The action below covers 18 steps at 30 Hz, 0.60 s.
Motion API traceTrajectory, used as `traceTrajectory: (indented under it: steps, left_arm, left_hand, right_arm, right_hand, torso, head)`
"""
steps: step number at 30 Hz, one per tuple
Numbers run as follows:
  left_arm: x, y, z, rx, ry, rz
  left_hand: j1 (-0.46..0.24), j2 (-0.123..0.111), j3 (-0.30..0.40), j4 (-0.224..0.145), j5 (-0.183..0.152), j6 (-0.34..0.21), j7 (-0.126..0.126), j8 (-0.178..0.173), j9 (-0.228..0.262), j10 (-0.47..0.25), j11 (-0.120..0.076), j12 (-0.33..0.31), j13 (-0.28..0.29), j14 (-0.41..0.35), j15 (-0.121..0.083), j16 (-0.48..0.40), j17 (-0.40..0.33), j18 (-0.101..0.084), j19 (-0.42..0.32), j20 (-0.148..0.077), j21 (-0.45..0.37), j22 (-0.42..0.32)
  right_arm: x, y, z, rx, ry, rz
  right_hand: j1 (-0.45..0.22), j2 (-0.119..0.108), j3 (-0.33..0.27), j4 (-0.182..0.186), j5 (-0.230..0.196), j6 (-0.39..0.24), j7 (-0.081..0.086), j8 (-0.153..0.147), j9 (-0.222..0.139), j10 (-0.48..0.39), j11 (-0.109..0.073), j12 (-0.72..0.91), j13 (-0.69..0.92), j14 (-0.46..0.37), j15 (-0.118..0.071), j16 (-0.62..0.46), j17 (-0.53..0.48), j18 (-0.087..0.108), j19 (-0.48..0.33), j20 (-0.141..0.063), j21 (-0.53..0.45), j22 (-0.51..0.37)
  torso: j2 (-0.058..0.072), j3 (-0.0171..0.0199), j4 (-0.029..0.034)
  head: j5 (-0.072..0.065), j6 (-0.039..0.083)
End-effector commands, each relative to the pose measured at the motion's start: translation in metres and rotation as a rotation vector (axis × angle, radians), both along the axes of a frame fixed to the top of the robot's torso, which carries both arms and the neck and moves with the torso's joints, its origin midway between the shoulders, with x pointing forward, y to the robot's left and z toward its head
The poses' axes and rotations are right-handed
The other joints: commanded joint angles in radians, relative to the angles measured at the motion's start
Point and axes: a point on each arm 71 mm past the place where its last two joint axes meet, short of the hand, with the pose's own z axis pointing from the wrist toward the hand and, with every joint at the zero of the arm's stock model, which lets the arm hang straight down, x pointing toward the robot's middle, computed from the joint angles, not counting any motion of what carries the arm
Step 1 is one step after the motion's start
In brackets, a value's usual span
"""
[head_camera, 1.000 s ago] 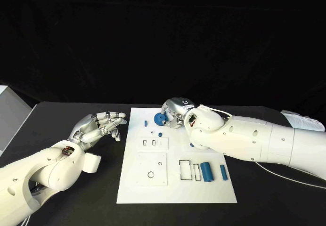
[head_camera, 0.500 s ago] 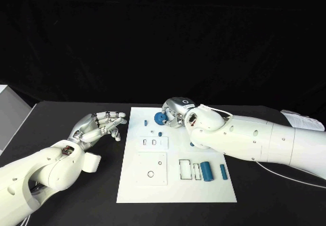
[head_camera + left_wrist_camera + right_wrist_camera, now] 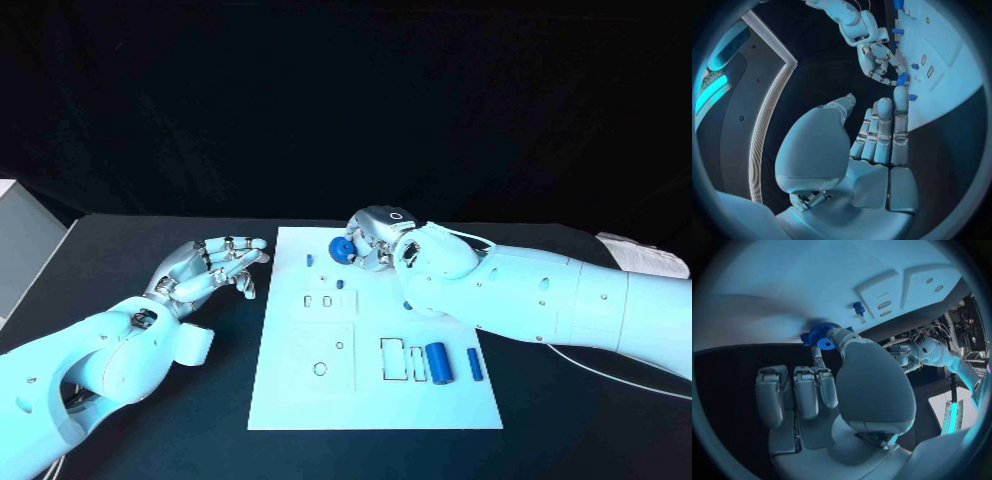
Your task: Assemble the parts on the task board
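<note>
Up near the far edge of the task board point(image 3: 433, 405), a blue gear point(image 3: 342, 249) is held in the right hand point(image 3: 378, 240), pinched at the fingertips; from the right wrist view the toothed part point(image 3: 821, 333) is seen clamped between the thumb and one finger, with the other fingers curled in toward the palm. Whether the gear touches the board cannot be told. Off the board's left side, above the black table point(image 3: 173, 230), the left hand point(image 3: 212, 268) is kept with nothing in it, its fingers held straight and close side by side and the thumb set apart; the same is shown from the left wrist view point(image 3: 873, 145).

On the board, a small blue pin point(image 3: 309, 260) is seen just left of the gear, and another small blue piece point(image 3: 339, 284) lies below it, above two slotted recesses. Near the board's lower right, a thick blue cylinder point(image 3: 438, 363) and a thinner blue rod point(image 3: 473, 364) lie side by side, apart from each other, beside a rectangular cut-out.
</note>
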Motion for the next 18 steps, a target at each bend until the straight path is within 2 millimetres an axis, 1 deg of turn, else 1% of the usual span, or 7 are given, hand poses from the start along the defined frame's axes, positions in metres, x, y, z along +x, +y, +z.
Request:
traceTrajectory:
  steps: [1, 4, 9, 18]
  left_arm:
    - [-0.0009, -0.0027, 0.0003, -0.003, -0.005, -0.026]
    - [-0.0009, -0.0027, 0.0003, -0.003, -0.004, -0.026]
    - [-0.0009, -0.0028, 0.0002, -0.002, -0.003, -0.027]
    - [-0.0008, -0.0029, -0.0001, -0.002, -0.001, -0.029]
  left_hand:
    - [0.001, 0.005, 0.0, -0.004, 0.002, -0.006, 0.015, 0.002, 0.001, -0.006, -0.001, 0.005, 0.001, -0.008, -0.001, -0.004, -0.001, 0.007, -0.009, 0.0, 0.004, 0.001]
    - [0.001, 0.005, 0.0, -0.004, 0.002, -0.006, 0.015, 0.002, 0.001, -0.006, -0.001, 0.005, 0.001, -0.008, -0.001, -0.004, -0.001, 0.007, -0.009, 0.0, 0.004, 0.001]
    - [0.001, 0.005, 0.001, -0.005, 0.002, -0.007, 0.015, 0.002, 0.001, -0.007, -0.001, 0.005, 0.001, -0.008, -0.001, -0.004, -0.001, 0.007, -0.009, 0.0, 0.004, 0.001]
    - [0.0, 0.005, 0.001, -0.005, 0.002, -0.008, 0.015, 0.002, 0.002, -0.009, -0.001, 0.007, 0.001, -0.008, -0.001, -0.004, -0.002, 0.007, -0.011, 0.0, 0.006, 0.002]
  right_arm:
    - [-0.001, 0.0008, -0.0001, -0.007, -0.011, 0.001]
    - [-0.0016, 0.0018, -0.0003, -0.008, -0.009, 0.006]
    - [-0.0022, 0.002, 0.0, -0.004, -0.012, 0.008]
    - [-0.0047, 0.0037, 0.0013, 0.007, -0.022, 0.014]
  right_hand:
    - [-0.009, 0.001, 0.005, 0.0, -0.006, 0.002, -0.001, 0.004, 0.0, 0.106, 0.002, 0.003, 0.263, 0.082, 0.001, 0.0, 0.163, -0.015, 0.095, 0.004, 0.003, 0.234]
    - [-0.009, 0.001, 0.005, 0.0, -0.006, 0.002, -0.001, 0.004, 0.0, 0.106, 0.002, 0.003, 0.263, 0.082, 0.001, 0.0, 0.163, -0.015, 0.095, 0.004, 0.003, 0.234]
    - [-0.011, -0.001, 0.005, 0.0, -0.008, 0.002, -0.001, 0.004, 0.0, 0.106, 0.002, 0.003, 0.263, 0.082, 0.001, 0.0, 0.163, -0.015, 0.095, 0.004, 0.003, 0.235]
    - [-0.011, -0.001, 0.005, 0.0, -0.008, 0.002, -0.001, 0.004, 0.0, 0.106, 0.002, 0.003, 0.263, 0.082, 0.001, 0.0, 0.163, -0.015, 0.095, 0.004, 0.003, 0.235]
  torso:
    - [0.0, -0.0004, -0.0011]
    - [0.0, -0.0006, -0.0018]
    - [0.0, -0.0001, -0.0002]
    - [0.0, -0.0008, 0.0007]
  head:
    - [0.001, -0.001]
    - [0.001, -0.001]
    - [0.001, -0.002]
    - [0.001, -0.003]
